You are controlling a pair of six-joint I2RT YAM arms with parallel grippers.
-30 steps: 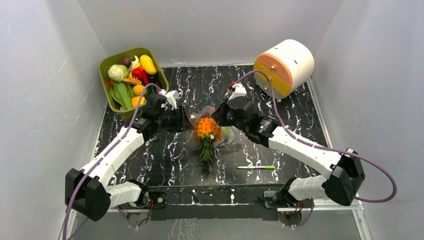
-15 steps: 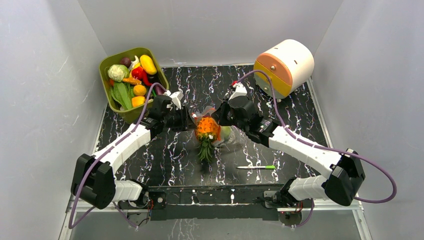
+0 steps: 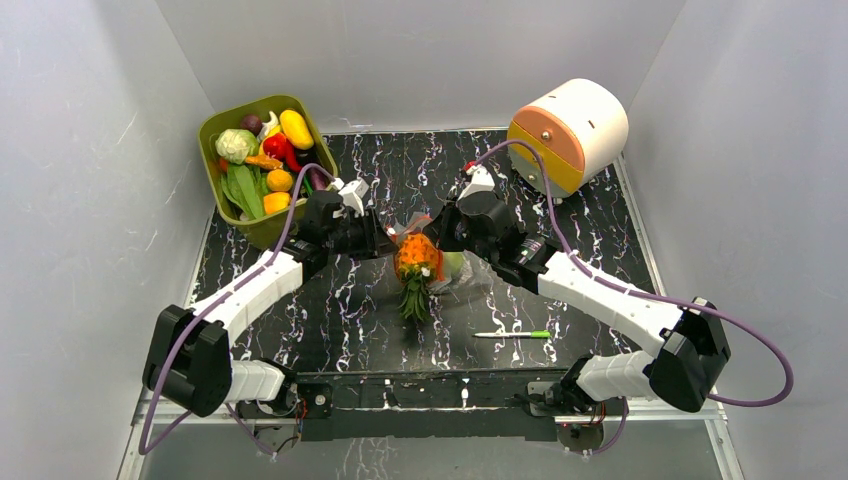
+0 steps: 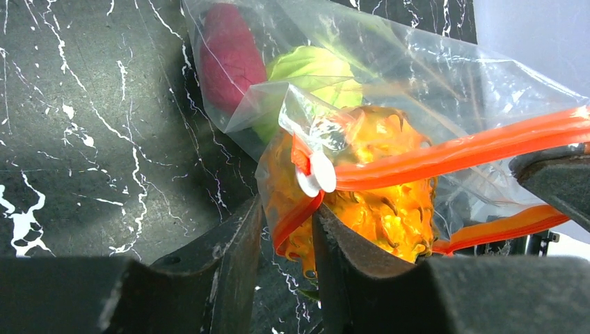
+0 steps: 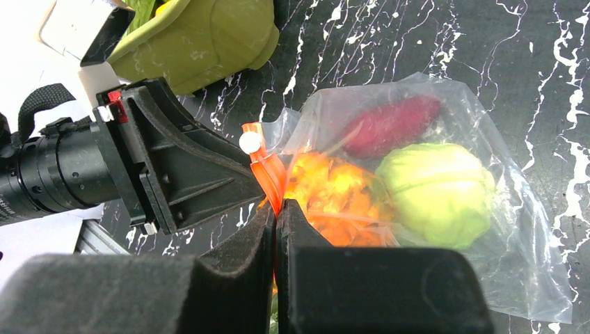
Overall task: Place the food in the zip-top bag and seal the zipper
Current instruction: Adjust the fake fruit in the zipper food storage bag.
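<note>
The zip-top bag (image 3: 458, 270) lies mid-table, holding an orange pineapple (image 3: 418, 258), a green cabbage (image 5: 435, 191) and a purple-red piece (image 5: 393, 125). The pineapple's green leaves (image 3: 413, 300) stick out of the mouth. My right gripper (image 5: 276, 204) is shut on the red zipper (image 5: 266, 170) at the far end from its white slider (image 5: 249, 142). My left gripper (image 4: 287, 207) faces it from the left. Its jaws stand a little apart, with the zipper (image 4: 473, 146) end and slider (image 4: 316, 174) at their tips; the strip touches the right finger.
A green bin (image 3: 207, 150) of toy fruits and vegetables stands at the back left, close behind the left arm. A white and orange drum (image 3: 570, 130) sits at the back right. A green-and-white pen (image 3: 512, 334) lies in front of the bag.
My left gripper has moved right up to the bag's mouth and its jaws have narrowed around the zipper end. The right gripper has kept its grip.
</note>
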